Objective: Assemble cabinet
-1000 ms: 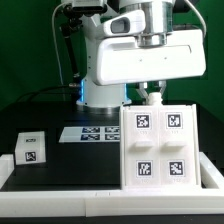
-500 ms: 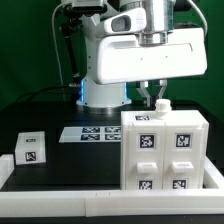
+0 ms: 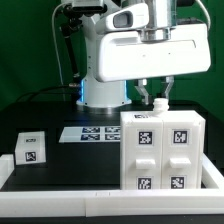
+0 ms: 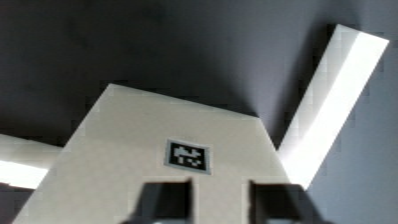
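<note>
The large white cabinet box (image 3: 163, 150) stands at the exterior view's right, with black-and-white tags on the recessed face turned to the camera. My gripper (image 3: 154, 92) hangs just above its top, jaws apart and holding nothing. A small white nub (image 3: 158, 104) sticks up from the box top under the fingers. In the wrist view the box top (image 4: 143, 150) with one tag (image 4: 189, 155) lies below my two dark fingers (image 4: 164, 200). A small white tagged drawer block (image 3: 30, 150) sits at the exterior view's left.
The marker board (image 3: 90, 133) lies flat between the drawer block and the cabinet box. A white raised border (image 3: 100, 195) runs along the table's front edge. The robot base (image 3: 100, 95) stands behind. A white strip (image 4: 320, 100) crosses the wrist view.
The cabinet box has straightened up: its tagged face, first tilted up toward the camera, now stands upright and lower. My gripper has shifted slightly to the exterior view's right.
</note>
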Available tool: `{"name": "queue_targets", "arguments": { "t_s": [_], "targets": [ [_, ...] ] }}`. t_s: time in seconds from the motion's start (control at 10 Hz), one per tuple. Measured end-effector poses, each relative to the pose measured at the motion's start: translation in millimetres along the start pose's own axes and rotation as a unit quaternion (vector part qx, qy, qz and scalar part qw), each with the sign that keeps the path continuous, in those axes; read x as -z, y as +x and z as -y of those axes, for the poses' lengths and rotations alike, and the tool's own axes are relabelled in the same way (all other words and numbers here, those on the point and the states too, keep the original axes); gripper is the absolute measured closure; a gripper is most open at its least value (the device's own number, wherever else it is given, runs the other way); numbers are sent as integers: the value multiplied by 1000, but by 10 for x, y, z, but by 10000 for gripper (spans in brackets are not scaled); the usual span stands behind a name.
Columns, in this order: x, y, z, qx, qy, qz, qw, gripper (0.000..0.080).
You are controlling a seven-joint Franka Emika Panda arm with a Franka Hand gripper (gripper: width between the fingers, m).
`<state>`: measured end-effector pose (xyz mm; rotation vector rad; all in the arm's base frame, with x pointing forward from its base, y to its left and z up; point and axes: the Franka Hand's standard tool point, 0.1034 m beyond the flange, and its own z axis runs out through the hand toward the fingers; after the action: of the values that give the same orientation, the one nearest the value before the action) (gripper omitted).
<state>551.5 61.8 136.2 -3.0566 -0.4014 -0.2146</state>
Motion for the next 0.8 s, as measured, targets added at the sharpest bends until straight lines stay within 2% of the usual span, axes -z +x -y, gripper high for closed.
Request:
{"name": "queue_targets", "arguments": {
  "t_s": [0.2, 0.3, 0.4, 0.5, 0.6, 0.8],
  "targets": [
    [-21, -45, -24, 0, -1, 1, 1000, 391],
    [-99, -279, -135, 1, -6, 3, 1000, 208],
    [-159, -585, -303, -2, -11, 15, 1000, 208],
    [-173, -775, -507, 5, -13, 25, 1000, 81],
    [-191, -926, -735, 11, -18, 30, 999, 16],
    [-213, -1125, -1164, 17, -24, 36, 999, 3]
  ]
}}
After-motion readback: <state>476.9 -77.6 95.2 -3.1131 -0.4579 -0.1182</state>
